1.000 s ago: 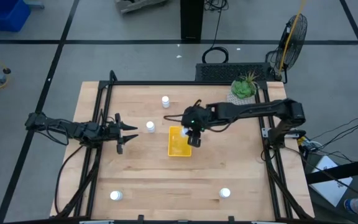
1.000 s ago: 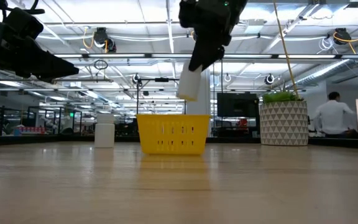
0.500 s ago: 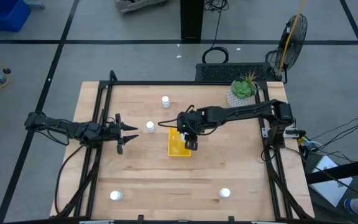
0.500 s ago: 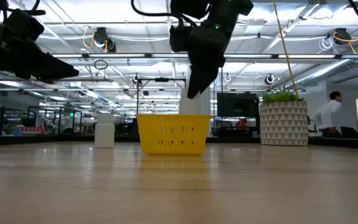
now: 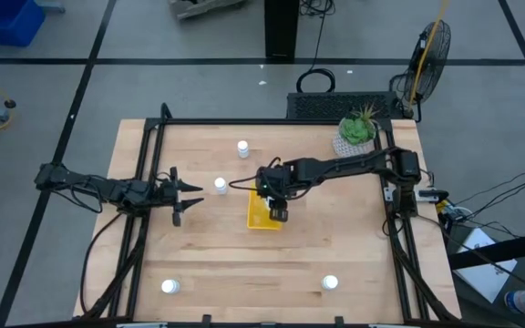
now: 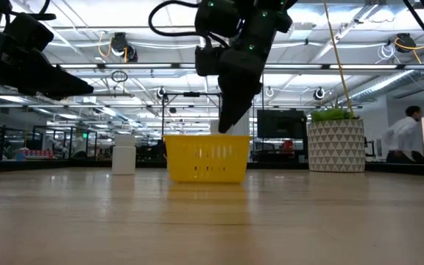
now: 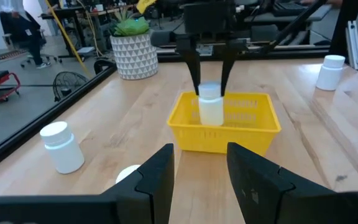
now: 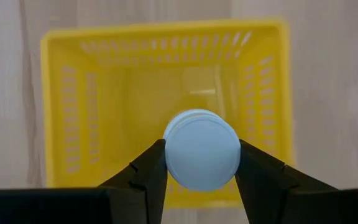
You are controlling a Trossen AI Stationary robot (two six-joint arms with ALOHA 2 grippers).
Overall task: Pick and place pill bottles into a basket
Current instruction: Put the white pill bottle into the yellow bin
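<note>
The basket (image 6: pixel 207 158) hides the held bottle (probably inside) from the low view.

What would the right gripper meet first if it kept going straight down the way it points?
The right gripper, shut on a bottle, points down into the basket. The bottle's base would probably meet the basket floor first; nothing else shows beneath it.

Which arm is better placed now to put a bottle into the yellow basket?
The right. Its claw already grips a pill bottle directly over the basket. The left claw is shut, holds nothing, and waits beside the table's left edge.
</note>
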